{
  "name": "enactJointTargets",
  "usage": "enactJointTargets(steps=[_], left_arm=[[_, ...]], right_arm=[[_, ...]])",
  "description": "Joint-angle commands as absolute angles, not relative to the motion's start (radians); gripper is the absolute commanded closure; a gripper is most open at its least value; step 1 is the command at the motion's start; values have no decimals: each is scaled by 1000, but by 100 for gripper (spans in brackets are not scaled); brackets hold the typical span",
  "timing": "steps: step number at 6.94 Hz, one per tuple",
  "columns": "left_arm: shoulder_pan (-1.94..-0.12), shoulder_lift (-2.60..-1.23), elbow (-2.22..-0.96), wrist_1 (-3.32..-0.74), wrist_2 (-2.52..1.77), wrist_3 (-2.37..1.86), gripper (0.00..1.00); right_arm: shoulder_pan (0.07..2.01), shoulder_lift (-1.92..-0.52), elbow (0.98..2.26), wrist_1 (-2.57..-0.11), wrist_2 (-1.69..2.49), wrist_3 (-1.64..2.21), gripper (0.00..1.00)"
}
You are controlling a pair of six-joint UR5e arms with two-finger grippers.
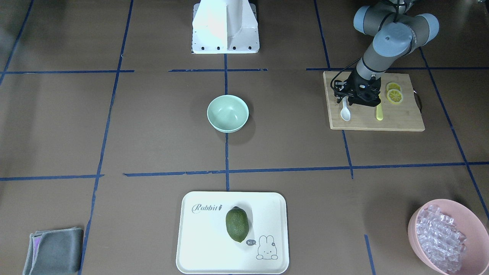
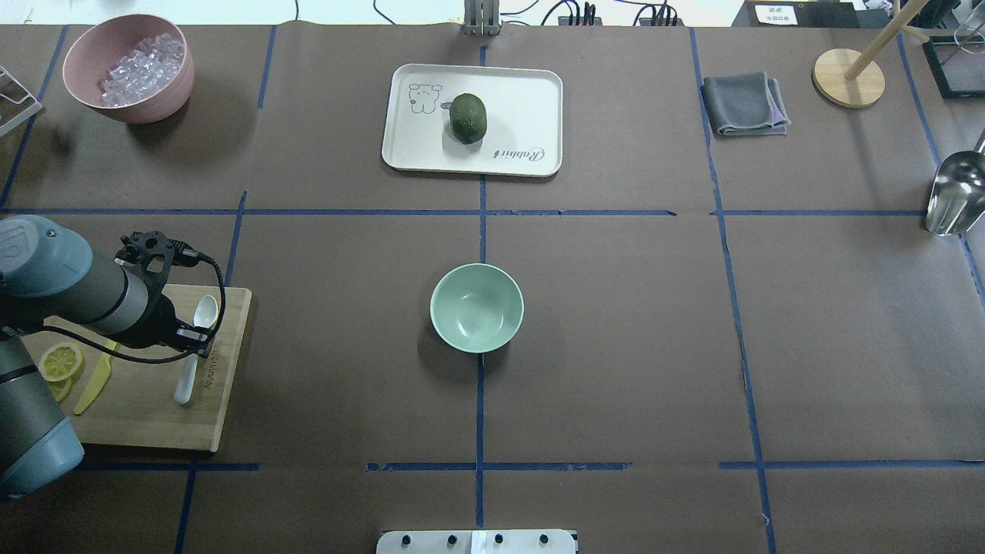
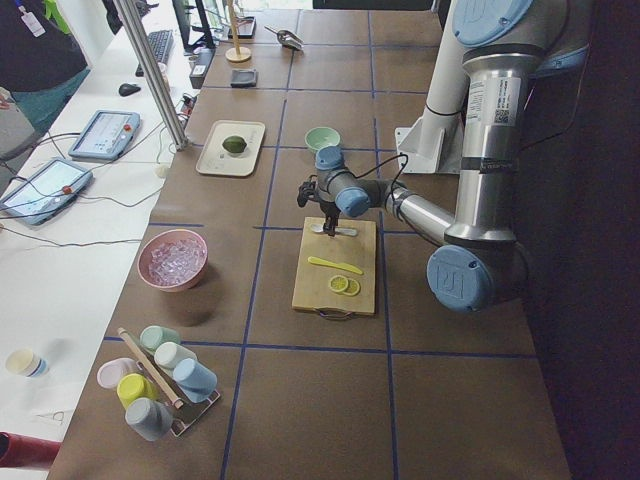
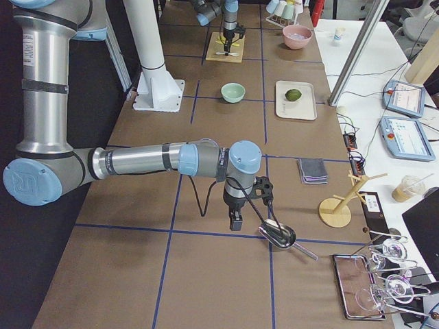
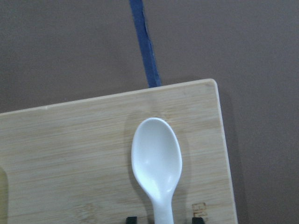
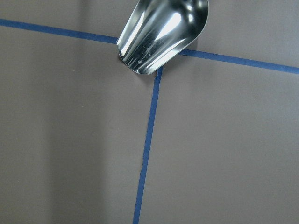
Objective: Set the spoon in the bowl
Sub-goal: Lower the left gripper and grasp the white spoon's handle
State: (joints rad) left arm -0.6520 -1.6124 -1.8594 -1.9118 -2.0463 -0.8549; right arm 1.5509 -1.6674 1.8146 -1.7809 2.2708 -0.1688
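The white plastic spoon lies on the wooden cutting board with its scoop pointing away from the robot. It also shows in the overhead view and the left wrist view. My left gripper is open and low over the board, with one fingertip on each side of the spoon's handle. It also shows in the front view. The mint-green bowl stands empty at the table's middle, far from the spoon. My right gripper hangs over the table's right end; I cannot tell whether it is open.
A yellow knife and lemon slices share the board. A pink bowl of clear pieces, a white tray with a green fruit and a grey cloth lie along the far side. A metal scoop lies below my right wrist.
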Motion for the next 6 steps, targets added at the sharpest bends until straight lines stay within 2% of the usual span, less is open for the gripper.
enactJointTargets(steps=[1, 3, 5, 6], left_arm=[[-652, -1611, -1859, -1913, -2045, -854, 85], [-652, -1609, -1865, -1913, -2043, -854, 100], [-650, -1649, -1940, -1845, -2046, -850, 100], [-649, -1761, -1963, -1722, -2045, -847, 100]], right_arm=[[1551, -1667, 1815, -1781, 2270, -170, 0], [1551, -1667, 1818, -1781, 2270, -170, 0], [1551, -1667, 1818, -1781, 2272, -170, 0], [1551, -1669, 1818, -1781, 2272, -170, 0]])
